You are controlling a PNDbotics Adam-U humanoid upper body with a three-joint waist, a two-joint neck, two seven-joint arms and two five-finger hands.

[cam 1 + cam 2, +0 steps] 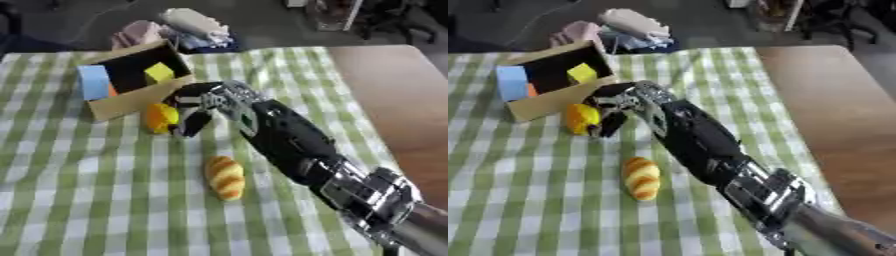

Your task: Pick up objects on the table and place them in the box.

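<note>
- A bench [79,200] covered with a green and white checked cloth [105,165] fills most of the view; bare brown wood shows along its right edge.
- A cardboard box [131,102] sits near the far left corner of the bench, tilted so its open side faces up and toward the viewer.
- Inside the box are a yellow block [158,72] toward the right, a light blue block [93,81] at the left wall, and a small orange piece [112,91] just beside the blue one.
- The right hand [206,102] reaches in from the near right corner on a long black and silver arm [297,145], ending just in front of the box.
- Its fingers [194,122] curl down around a round yellow-orange toy [160,118], which rests on the cloth touching the front of the box.
- A bread-shaped toy [225,177], golden with orange stripes, lies alone on the cloth near the middle of the bench, closer to the near edge and apart from the hand.
- A pile of pale cloth items [175,30] lies beyond the far edge of the bench.
</note>
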